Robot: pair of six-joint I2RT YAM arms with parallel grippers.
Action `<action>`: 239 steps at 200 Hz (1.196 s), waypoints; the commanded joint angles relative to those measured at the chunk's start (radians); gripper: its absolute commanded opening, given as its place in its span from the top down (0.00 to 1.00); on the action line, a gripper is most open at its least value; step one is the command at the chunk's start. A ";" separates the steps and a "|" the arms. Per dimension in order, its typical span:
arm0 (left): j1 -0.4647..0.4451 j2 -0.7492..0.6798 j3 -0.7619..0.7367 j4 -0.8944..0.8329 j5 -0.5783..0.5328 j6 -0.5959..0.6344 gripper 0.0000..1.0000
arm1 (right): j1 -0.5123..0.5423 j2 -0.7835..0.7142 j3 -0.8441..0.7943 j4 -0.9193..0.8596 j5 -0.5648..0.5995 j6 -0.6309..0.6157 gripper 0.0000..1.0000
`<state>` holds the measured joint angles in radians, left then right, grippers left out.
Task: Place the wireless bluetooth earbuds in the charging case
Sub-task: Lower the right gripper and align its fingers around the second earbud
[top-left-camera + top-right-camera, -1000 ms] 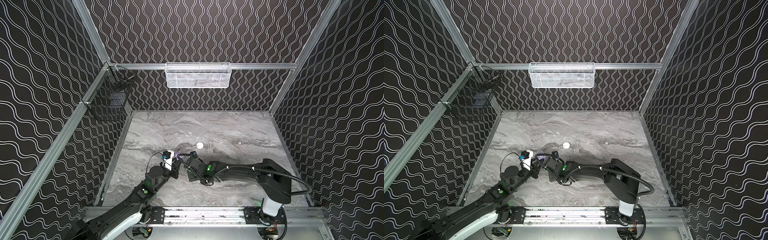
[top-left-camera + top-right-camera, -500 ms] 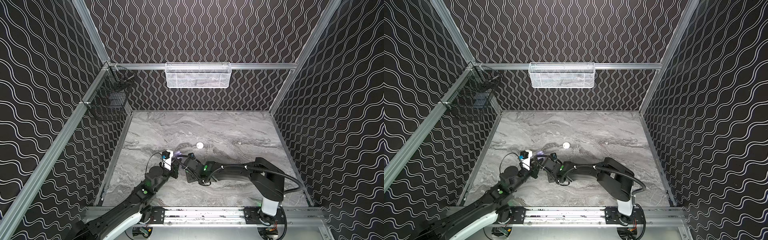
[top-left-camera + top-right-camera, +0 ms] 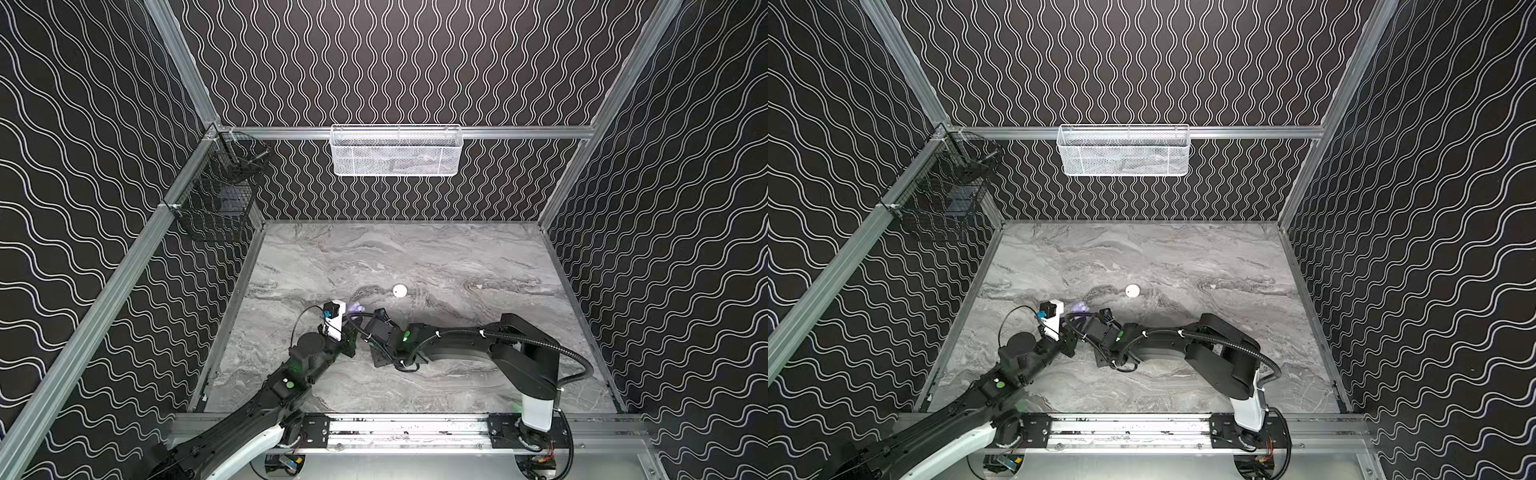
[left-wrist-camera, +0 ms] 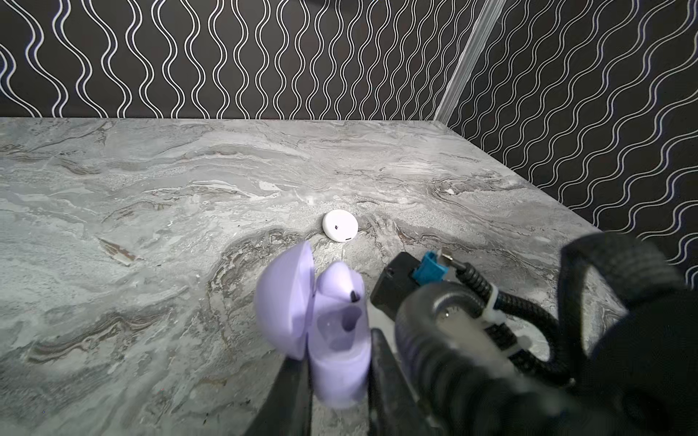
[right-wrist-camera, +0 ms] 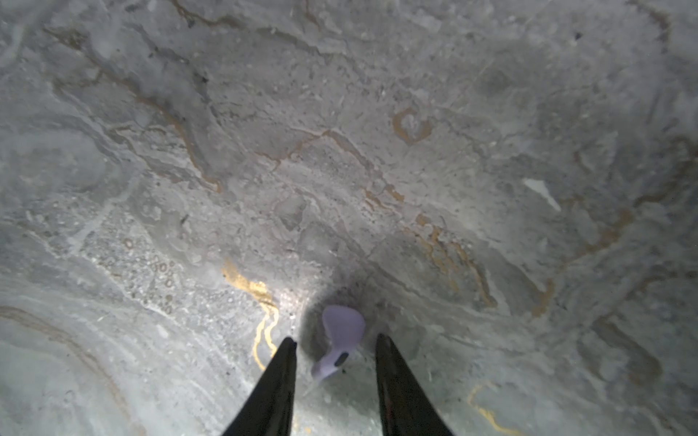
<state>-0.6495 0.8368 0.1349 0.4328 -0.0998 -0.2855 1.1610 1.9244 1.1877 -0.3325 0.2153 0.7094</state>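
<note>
An open lavender charging case is pinched between the fingers of my left gripper, which is shut on its base. One lavender earbud sits in the case, and the well beside it is empty. In both top views the case shows as a small lavender spot where the two arms meet. A second lavender earbud lies on the marble between the fingers of my right gripper. That gripper is open and neither finger touches the earbud.
A shut white round case lies on the marble table just beyond both grippers. A white mesh basket hangs on the back wall and a black wire basket on the left wall.
The right arm has drawn in to the left, bringing its wrist close to the left gripper, and its jaws have opened a little. The left arm and the case have not moved.
</note>
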 commanded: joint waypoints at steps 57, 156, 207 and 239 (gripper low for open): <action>0.006 -0.001 -0.004 0.013 -0.003 -0.012 1.00 | 0.000 0.010 0.009 -0.062 0.034 -0.008 0.70; 0.008 0.001 -0.004 0.012 -0.002 -0.014 1.00 | -0.012 -0.021 -0.010 -0.083 0.061 -0.021 0.72; 0.008 0.005 -0.004 0.014 -0.001 -0.011 1.00 | -0.012 -0.069 -0.028 -0.048 0.040 -0.034 0.69; 0.009 -0.001 -0.004 0.011 -0.003 -0.013 1.00 | -0.011 -0.084 -0.019 -0.046 0.029 -0.046 0.69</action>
<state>-0.6434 0.8391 0.1307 0.4274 -0.0994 -0.2882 1.1492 1.8545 1.1645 -0.3851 0.2531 0.6731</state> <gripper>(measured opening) 0.229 0.313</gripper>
